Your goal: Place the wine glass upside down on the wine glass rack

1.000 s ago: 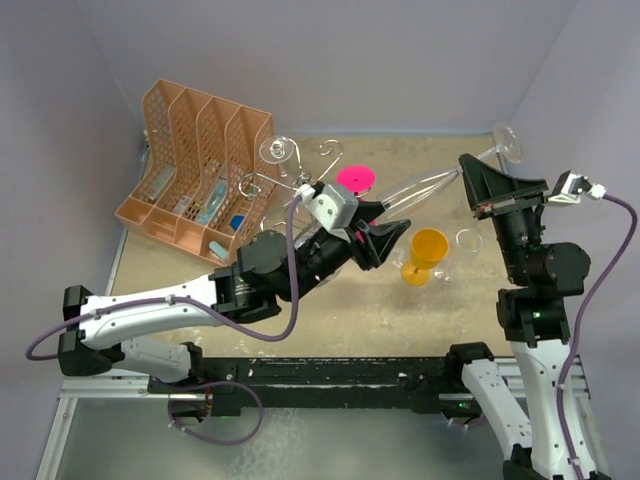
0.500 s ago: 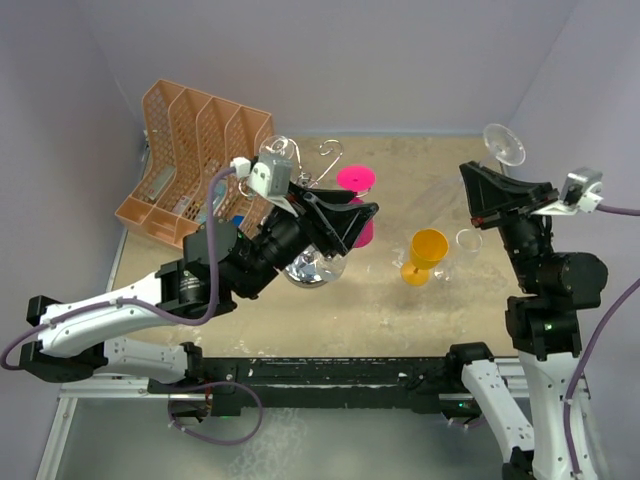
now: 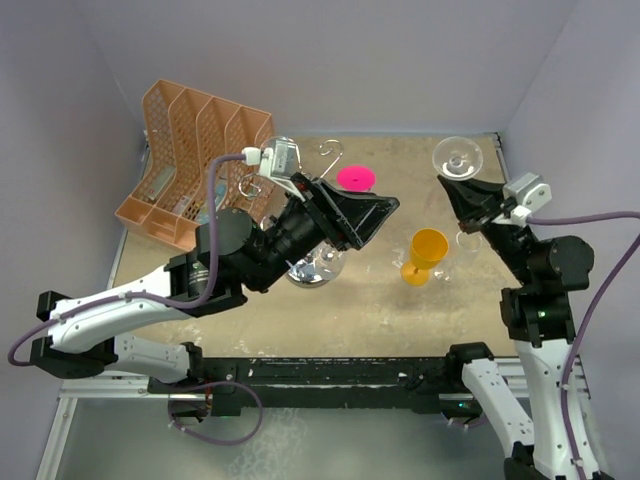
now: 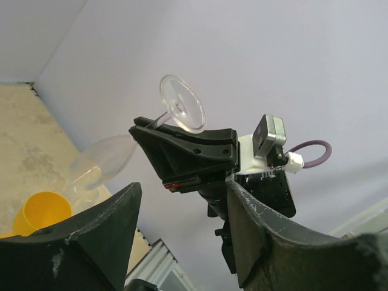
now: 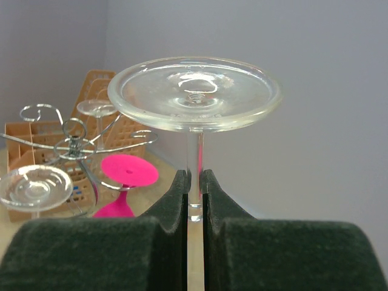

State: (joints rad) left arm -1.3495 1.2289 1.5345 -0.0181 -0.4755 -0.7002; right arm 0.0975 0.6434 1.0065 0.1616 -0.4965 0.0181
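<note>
A clear wine glass [image 3: 457, 157] is held foot up by its stem in my right gripper [image 3: 468, 192], high above the right side of the table. In the right wrist view the fingers [image 5: 176, 194] are shut on the stem just under the foot [image 5: 195, 91]. The left wrist view shows its foot [image 4: 182, 103] and bowl [image 4: 100, 160] hanging below. The chrome wine glass rack [image 3: 322, 152] stands mid-table on a round base [image 3: 315, 270], partly hidden by my left arm. My left gripper [image 3: 362, 215] is open and empty above the rack, and faces the right gripper [image 4: 182, 188].
A pink glass [image 3: 355, 178] and clear glasses [image 3: 280, 150] hang upside down on the rack. A yellow glass [image 3: 425, 255] and another clear glass [image 3: 468, 240] stand right of it. An orange file organizer [image 3: 200, 150] stands at the back left.
The right gripper has tipped the clear glass from lying sideways to foot up and swung it left. The left gripper has drawn away from the glass and risen over the rack.
</note>
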